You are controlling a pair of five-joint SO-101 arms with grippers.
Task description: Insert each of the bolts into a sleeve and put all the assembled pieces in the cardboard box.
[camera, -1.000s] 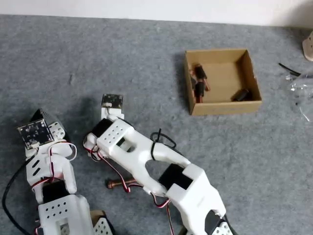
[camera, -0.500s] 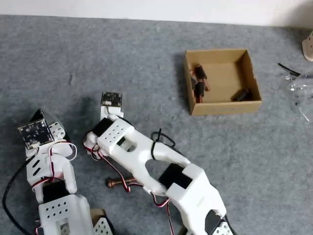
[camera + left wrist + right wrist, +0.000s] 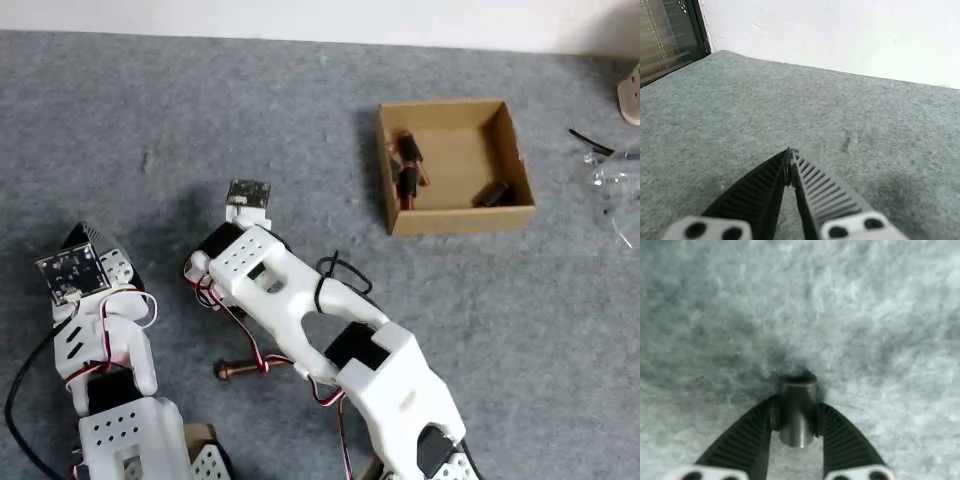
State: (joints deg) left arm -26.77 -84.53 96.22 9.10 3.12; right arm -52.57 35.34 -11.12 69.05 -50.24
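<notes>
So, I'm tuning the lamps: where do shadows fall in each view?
High view: soft shade on the mat beside the cardboard box. Right wrist view: dark patch beyond the sleeve in the right pincer. Left wrist view: faint shade beside the left pincer.

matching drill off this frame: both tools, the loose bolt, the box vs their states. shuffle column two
1. left tool
2. right tool
3. bolt
4. cardboard box

A. lying on the carpet
B. shut on a sleeve
C. holds assembled pieces
D. shut, nothing in it

Pairs: 1-D, 2-B, 3-A, 4-C
</notes>
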